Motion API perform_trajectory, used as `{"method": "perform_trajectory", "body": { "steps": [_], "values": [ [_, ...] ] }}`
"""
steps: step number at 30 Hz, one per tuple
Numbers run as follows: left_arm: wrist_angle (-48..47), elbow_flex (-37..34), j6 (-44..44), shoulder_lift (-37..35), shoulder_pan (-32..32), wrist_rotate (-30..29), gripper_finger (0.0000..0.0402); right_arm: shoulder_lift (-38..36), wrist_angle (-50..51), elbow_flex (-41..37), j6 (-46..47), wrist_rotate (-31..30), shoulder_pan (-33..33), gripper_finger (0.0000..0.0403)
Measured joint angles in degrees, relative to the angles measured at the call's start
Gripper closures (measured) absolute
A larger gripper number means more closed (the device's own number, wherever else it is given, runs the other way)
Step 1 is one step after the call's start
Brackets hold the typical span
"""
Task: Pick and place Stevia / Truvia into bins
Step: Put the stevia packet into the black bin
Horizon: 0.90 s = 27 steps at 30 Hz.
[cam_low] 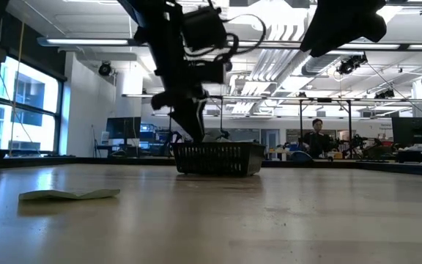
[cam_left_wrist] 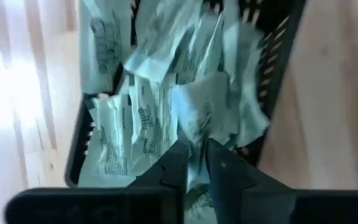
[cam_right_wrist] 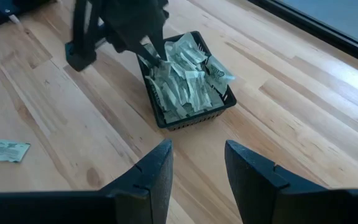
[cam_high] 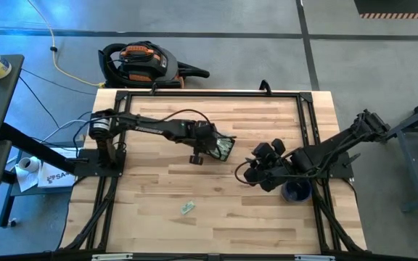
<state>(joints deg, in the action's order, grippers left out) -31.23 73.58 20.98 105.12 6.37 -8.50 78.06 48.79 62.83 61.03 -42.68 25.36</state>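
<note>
Left gripper [cam_left_wrist: 194, 163] pinching a sachet [cam_left_wrist: 199, 118] over the basket [cam_right_wrist: 224, 107], mostly hidden from above. Right gripper [cam_right_wrist: 197, 163] wide, empty, nearby. Stray sachet [cam_right_wrist: 5, 150] apart.

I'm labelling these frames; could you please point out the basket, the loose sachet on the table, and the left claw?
basket [cam_right_wrist: 194, 115]: right wrist view, near rim.
loose sachet [cam_high: 188, 208]: high view, middle.
left claw [cam_left_wrist: 194, 155]: left wrist view, between fingertips.
</note>
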Motion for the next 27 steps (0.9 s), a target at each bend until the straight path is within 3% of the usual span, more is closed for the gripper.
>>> {"method": "perform_trajectory", "body": {
  "steps": [4, 10, 16, 20, 23, 27],
  "values": [
    [1.75, 0.14, -1.53, -0.99, 0.23, -0.21, 0.0274, 0.00, 0.00, 0.00, 0.03, 0.03, 0.00, 0.0265],
    [-3.49, -0.07, -2.68, -3.92, 0.38, -4.56, 0.0216, 0.00, 0.09, 0.00, -0.25, 1.24, 0.00, 0.0265],
    [-9.81, 0.04, -14.69, -12.53, 0.35, -3.07, 0.0202, 0.00, 0.25, 0.00, -1.86, 1.23, 0.15, 0.0265],
    [-17.84, -0.56, -24.75, -17.13, -0.45, 4.77, 0.0209, 0.00, 0.27, 0.00, -4.43, 1.26, -0.18, 0.0265],
    [-19.92, -3.16, -31.06, -18.08, -4.47, 10.83, 0.0212, 0.00, 0.24, 0.00, -6.15, 1.20, -0.75, 0.0265],
    [-15.94, -7.79, -38.92, -17.43, -12.75, 11.00, 0.0199, 0.00, 0.22, 0.00, -8.42, 1.87, -2.06, 0.0265]
  ]
}}
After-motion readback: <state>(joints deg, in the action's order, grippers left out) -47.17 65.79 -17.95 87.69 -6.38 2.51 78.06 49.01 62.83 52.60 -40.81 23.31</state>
